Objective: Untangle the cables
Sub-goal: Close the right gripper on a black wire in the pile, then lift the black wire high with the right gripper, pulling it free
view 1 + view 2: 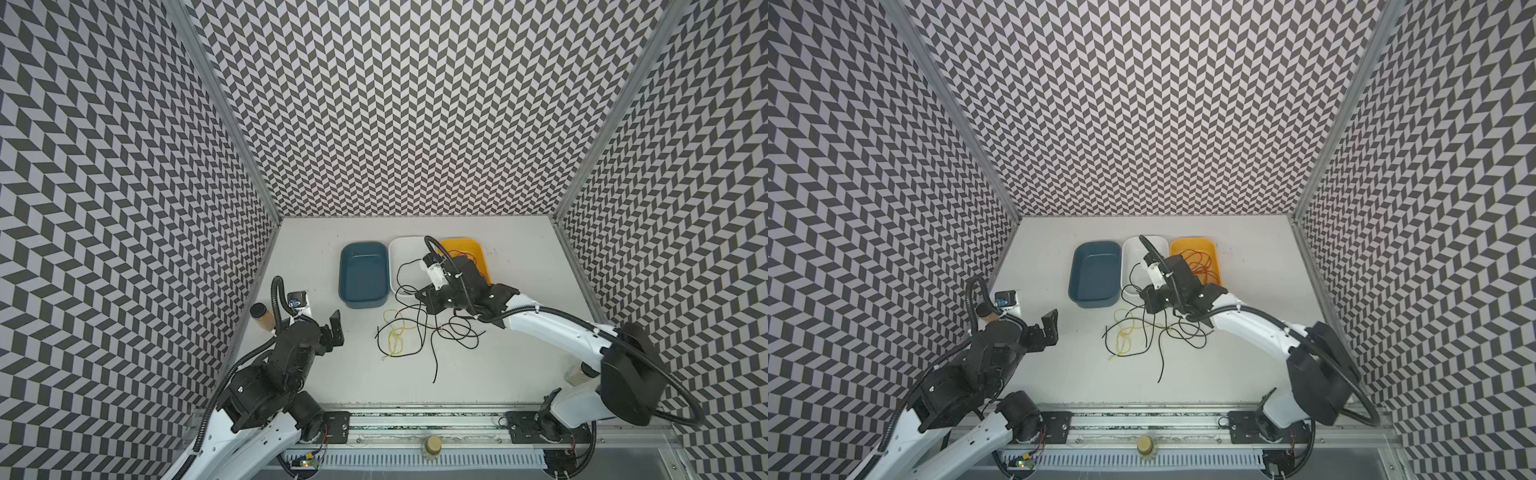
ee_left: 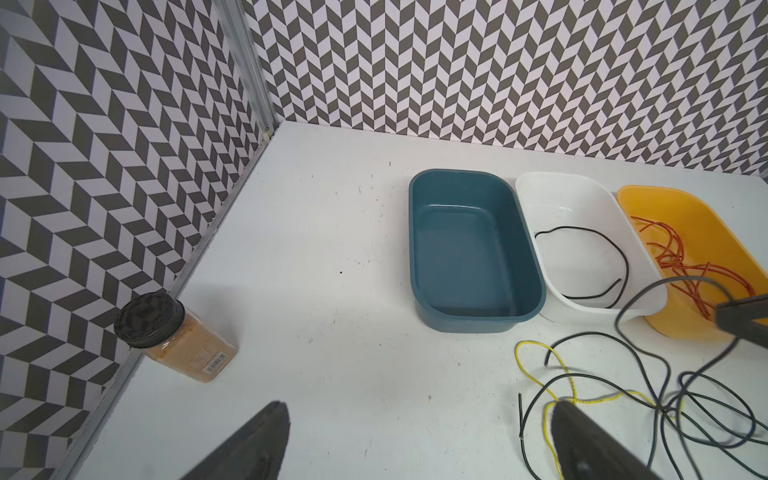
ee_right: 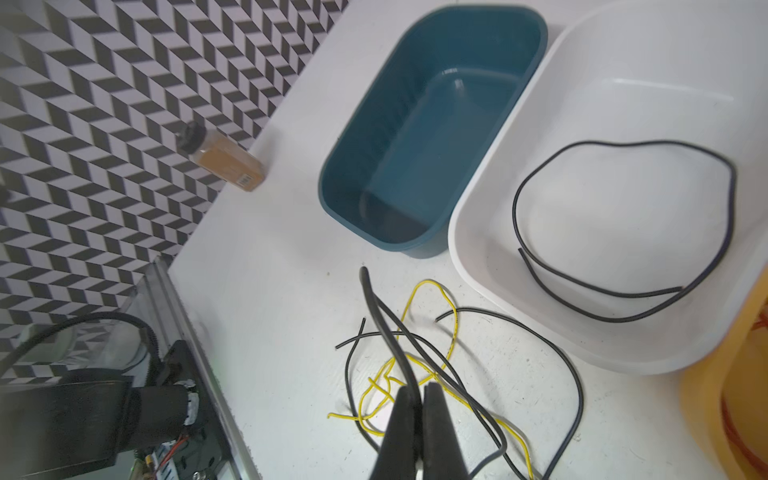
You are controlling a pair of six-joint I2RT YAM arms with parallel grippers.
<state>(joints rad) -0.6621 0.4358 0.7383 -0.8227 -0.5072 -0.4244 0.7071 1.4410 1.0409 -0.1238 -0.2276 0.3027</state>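
White tabletop (image 1: 316, 374) below: my right claw (image 3: 417, 388) pinches a black cable (image 3: 380, 311) above the tangle (image 1: 399, 332); a bend of it arches toward the blue tray (image 3: 436, 137); left claw (image 2: 419, 405) gapes, farther off.

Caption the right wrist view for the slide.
Right gripper shut on one black cable above the yellow-and-black tangle; another black cable lies looped in the white tray.
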